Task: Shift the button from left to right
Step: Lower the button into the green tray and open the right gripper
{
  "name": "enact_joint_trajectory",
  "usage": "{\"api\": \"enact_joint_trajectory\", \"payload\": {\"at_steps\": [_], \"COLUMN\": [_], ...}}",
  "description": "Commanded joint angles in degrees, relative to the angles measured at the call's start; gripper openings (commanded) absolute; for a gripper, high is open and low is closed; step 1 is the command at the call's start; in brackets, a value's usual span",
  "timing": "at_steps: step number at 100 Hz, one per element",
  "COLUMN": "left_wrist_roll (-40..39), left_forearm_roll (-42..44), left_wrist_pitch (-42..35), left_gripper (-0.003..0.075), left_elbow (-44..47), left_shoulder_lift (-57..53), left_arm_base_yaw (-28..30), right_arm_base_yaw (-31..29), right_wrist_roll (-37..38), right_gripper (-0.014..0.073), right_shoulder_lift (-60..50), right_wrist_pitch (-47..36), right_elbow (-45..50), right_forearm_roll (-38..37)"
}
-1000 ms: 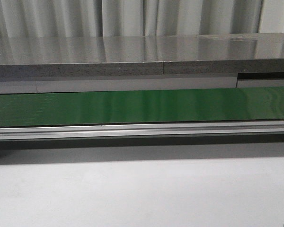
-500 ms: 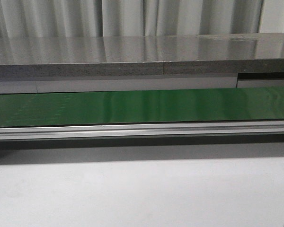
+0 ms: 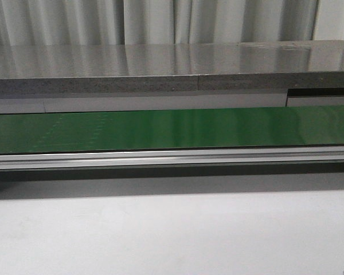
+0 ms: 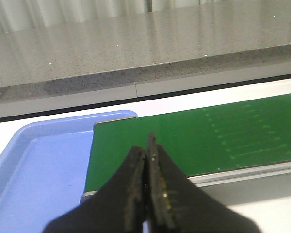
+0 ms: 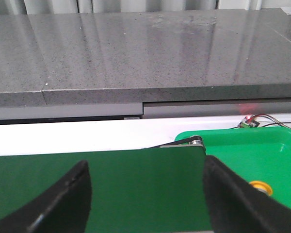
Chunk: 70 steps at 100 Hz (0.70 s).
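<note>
Green bin (image 5: 223,141) holds yellow-capped button (image 5: 260,186); blue tray (image 4: 34,160) beside belt (image 4: 194,141).

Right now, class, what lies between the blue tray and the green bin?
The green conveyor belt: the left wrist view shows it starting at the blue tray, the right wrist view ending at the green bin.

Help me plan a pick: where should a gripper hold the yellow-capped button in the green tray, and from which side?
Probably from above, jaws straddling the round cap of the button, which seems to face up in the green tray; its body is hidden.
</note>
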Motion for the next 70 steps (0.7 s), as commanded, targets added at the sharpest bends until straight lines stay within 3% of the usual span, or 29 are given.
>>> {"api": "enact_joint_trajectory", "payload": {"at_steps": [1,12,21,57,70], "left_wrist_roll": [-0.09,-0.09,-0.09,-0.09,-0.09], "left_forearm_roll": [-0.16,-0.16,-0.16,-0.16,-0.16], "left_wrist_pitch": [-4.45,-4.45,-4.45,-4.45,-4.45], "left_gripper": [-0.0019,-0.0019,-0.0019,-0.0019,-0.0019], "left_elbow": [-1.68,-1.68,-1.68,-1.68,-1.68], "left_shoulder_lift": [0.39,0.39,0.39,0.39,0.39], "left_arm_base_yaw": [-0.34,-0.34,-0.34,-0.34,-0.34], "right_arm_base_yaw": [0.07,0.07,0.07,0.07,0.07], "right_wrist_roll": [-0.56,-0.52,-0.52,-0.52,-0.52], "right_gripper": [0.0498,0.0491,0.0435,-0.0074,-0.0068], "right_shoulder_lift": [-5.09,-11.08,-14.43,-16.37,-16.37], "right_wrist_pitch": [-4.02,-3.15,-2.08,0.60,0.61], "right_elbow": [1.97,5.01,6.03,6.16,6.16], "right_forearm_roll": [0.06,0.44,0.39,0.39,0.39]}}
